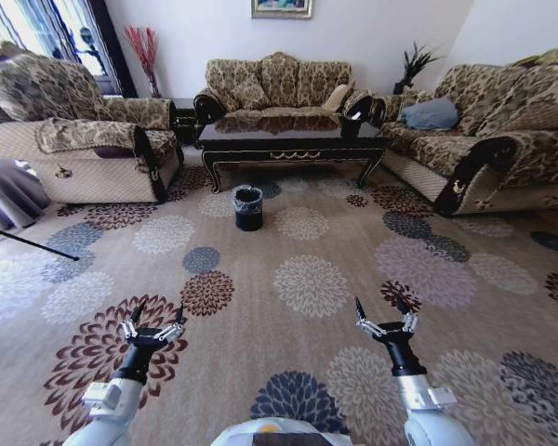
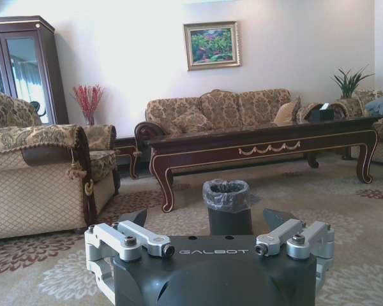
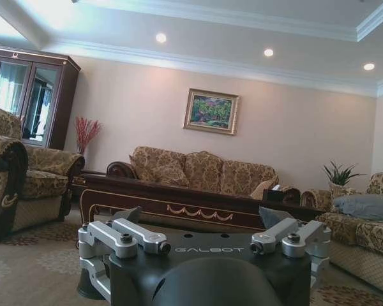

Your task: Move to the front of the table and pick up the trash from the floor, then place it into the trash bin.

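Observation:
The long dark table point(image 1: 293, 144) with gold trim stands far ahead between the sofas, also seen in the left wrist view point(image 2: 262, 143) and the right wrist view point(image 3: 179, 204). A small round black trash bin point(image 1: 248, 207) with a liner bag stands on the flowered carpet floor point(image 1: 307, 279) just in front of the table point(image 2: 225, 204). I cannot make out the trash on the carpet. My left gripper point(image 1: 158, 313) point(image 2: 205, 215) and right gripper point(image 1: 383, 309) point(image 3: 201, 215) are both open and empty, held low over the carpet well short of the bin.
A patterned armchair point(image 1: 84, 139) stands at the left, a sofa point(image 1: 274, 84) behind the table and another sofa point(image 1: 493, 139) at the right. A thin black rod point(image 1: 28, 242) lies across the left edge. Wide open carpet lies between me and the bin.

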You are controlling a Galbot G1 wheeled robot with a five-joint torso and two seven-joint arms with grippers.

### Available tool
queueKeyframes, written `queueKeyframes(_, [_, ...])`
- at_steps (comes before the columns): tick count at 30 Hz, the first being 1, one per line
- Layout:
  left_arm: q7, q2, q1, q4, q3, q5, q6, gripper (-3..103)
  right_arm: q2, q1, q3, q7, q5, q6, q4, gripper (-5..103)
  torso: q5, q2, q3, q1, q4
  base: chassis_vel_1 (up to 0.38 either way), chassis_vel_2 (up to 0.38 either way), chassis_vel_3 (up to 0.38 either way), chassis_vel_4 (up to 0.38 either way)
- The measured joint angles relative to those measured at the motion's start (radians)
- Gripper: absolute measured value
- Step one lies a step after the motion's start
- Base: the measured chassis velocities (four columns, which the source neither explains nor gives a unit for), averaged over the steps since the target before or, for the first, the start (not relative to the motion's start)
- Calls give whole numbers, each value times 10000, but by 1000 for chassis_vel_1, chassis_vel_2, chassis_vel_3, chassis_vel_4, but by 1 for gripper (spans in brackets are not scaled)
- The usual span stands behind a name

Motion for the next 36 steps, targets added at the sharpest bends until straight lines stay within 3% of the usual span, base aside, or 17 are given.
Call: queueKeyframes(36, [0,0,0,0,0,0,0,100,0,0,0,0,0,0,0,100,0,1377,977,407,0,0,0,0,0])
